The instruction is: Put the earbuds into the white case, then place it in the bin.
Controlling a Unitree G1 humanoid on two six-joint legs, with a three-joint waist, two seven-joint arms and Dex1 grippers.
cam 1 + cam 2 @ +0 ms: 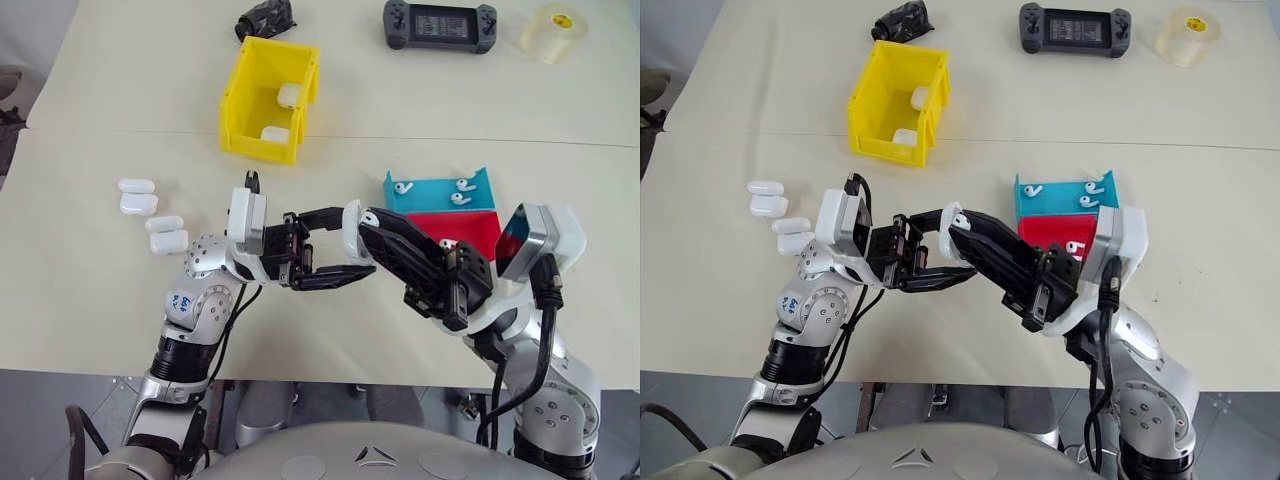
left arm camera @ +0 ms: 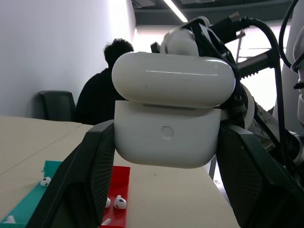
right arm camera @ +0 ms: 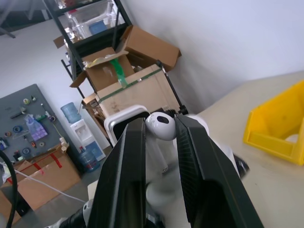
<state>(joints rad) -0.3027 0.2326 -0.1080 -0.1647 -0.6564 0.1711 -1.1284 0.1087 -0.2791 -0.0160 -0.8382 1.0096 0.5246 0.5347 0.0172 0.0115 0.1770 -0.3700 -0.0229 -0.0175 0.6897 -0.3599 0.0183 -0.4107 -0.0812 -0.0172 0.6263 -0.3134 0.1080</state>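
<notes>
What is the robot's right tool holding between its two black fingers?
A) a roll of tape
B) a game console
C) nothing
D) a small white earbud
D: in the right wrist view a white earbud sits pinched between the right tool fingers, close to the white case.

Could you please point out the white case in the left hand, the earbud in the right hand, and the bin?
White case (image 2: 167,137), left wrist view, body front.
Earbud (image 3: 160,125), right wrist view, rounded head.
Bin (image 1: 243,98), left eye view, left wall.
</notes>
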